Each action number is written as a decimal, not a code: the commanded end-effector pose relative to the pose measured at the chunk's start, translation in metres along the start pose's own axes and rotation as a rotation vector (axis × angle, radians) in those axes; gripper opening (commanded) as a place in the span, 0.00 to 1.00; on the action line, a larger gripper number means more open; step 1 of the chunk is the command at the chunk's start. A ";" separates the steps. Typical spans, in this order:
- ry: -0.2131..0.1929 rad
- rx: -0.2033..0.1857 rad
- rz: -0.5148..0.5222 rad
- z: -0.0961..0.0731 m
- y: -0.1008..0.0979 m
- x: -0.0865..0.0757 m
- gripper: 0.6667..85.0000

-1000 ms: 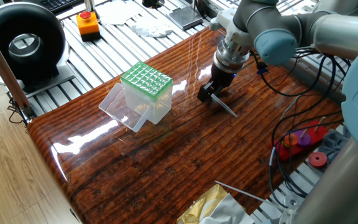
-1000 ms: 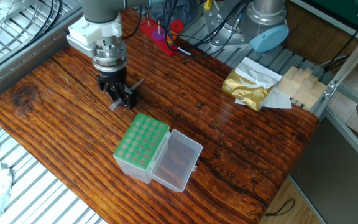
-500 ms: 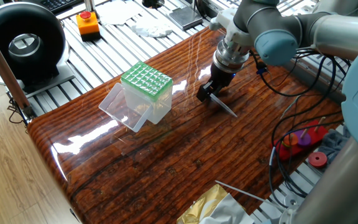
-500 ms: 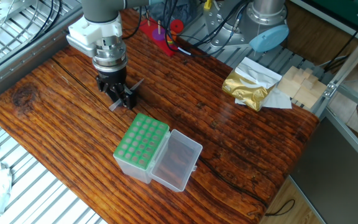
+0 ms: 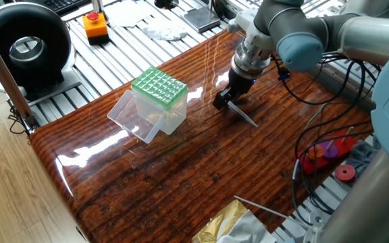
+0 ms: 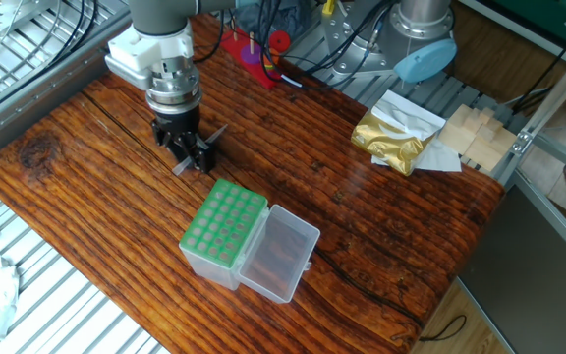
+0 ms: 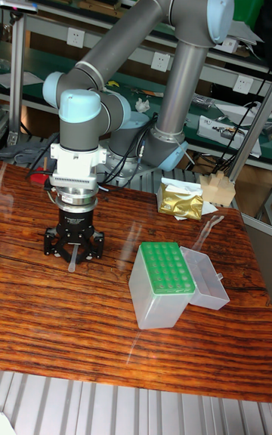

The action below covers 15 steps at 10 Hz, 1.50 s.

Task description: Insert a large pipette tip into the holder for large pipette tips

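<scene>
The large pipette tip (image 5: 243, 116) (image 6: 202, 147) (image 7: 72, 257) lies on the wooden table, a thin whitish cone. My gripper (image 5: 229, 106) (image 6: 187, 149) (image 7: 73, 250) is down at the table over it, open, with a black finger on each side of the tip and a visible gap. The holder for large pipette tips (image 5: 159, 86) (image 6: 224, 224) (image 7: 166, 269) is a clear box with a green grid top. It stands a short way from the gripper, its clear lid (image 6: 278, 251) hinged open beside it.
A red base with pegs and rings (image 5: 329, 152) (image 6: 254, 49) sits at the table's edge among cables. A gold foil bag (image 6: 391, 138) (image 7: 180, 201) lies at another side. An orange button box (image 5: 95, 25) and a black round device (image 5: 26, 44) stand off the table.
</scene>
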<state>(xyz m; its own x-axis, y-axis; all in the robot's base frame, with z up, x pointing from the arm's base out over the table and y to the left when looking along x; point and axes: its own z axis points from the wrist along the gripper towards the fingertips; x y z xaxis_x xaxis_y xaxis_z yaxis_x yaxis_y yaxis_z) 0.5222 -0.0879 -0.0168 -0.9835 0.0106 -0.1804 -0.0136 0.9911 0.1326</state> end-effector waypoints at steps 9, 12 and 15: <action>-0.009 -0.022 0.008 -0.011 0.007 -0.010 0.35; 0.016 -0.031 0.002 -0.033 0.005 -0.009 0.36; 0.035 -0.031 0.005 -0.049 0.006 -0.008 0.36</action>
<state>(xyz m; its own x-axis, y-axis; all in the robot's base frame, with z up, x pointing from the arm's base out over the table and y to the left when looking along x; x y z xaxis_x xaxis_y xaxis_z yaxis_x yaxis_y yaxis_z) 0.5221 -0.0879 0.0185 -0.9880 0.0032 -0.1546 -0.0206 0.9882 0.1519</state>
